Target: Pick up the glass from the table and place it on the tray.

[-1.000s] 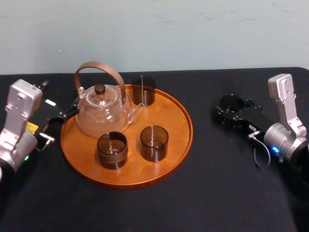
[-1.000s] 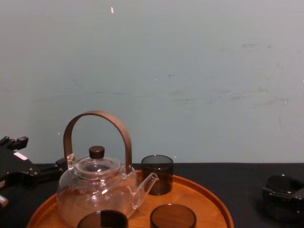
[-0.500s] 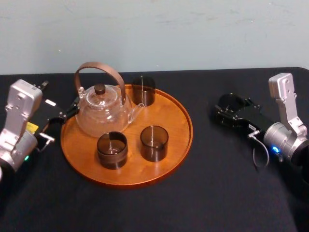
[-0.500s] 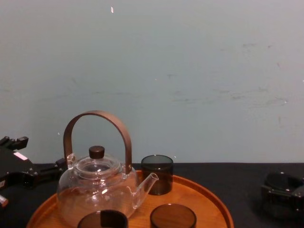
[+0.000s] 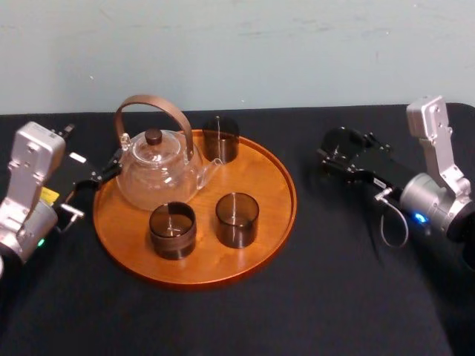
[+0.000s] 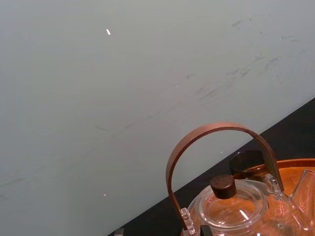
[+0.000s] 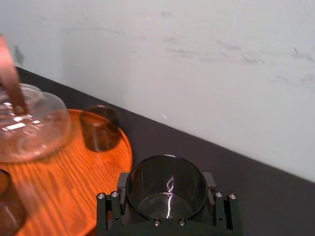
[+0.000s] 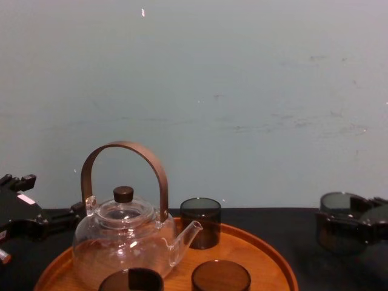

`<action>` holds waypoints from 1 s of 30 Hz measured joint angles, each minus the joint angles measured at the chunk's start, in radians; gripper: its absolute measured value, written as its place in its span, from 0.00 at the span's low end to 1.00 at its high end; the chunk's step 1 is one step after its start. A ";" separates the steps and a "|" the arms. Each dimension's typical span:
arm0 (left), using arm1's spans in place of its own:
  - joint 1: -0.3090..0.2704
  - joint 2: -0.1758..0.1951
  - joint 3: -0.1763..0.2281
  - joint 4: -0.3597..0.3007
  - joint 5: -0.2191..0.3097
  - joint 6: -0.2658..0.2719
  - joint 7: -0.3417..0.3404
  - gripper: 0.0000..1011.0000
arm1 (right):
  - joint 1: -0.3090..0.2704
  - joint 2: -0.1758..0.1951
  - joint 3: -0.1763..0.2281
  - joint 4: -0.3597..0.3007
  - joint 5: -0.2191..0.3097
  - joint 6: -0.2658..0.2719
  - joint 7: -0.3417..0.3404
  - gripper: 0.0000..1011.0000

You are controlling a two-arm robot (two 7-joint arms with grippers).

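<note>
Smoky glass [image 7: 166,189] sits pinched upright in your right claw [image 5: 341,154], right of the tray [image 5: 256,167], ready to clear its rim; left arm [image 5: 26,185] parked left.

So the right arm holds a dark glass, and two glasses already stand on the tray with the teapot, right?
Not quite: the head view shows three glasses on the tray with the teapot, not two: a back glass and two front glasses. The right gripper does hold a dark glass.
</note>
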 joint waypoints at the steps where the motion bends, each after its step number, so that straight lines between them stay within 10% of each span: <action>1: 0.000 0.000 0.000 0.000 0.000 0.000 0.000 0.99 | -0.001 0.002 -0.003 -0.011 0.000 0.002 0.001 0.90; 15: 0.000 0.000 0.000 0.000 0.000 0.000 0.000 0.99 | 0.020 0.000 -0.074 -0.084 0.003 0.039 0.028 0.90; 30: 0.000 0.000 0.000 0.000 0.000 0.000 0.000 0.99 | 0.092 -0.043 -0.140 0.012 0.005 0.002 0.056 0.90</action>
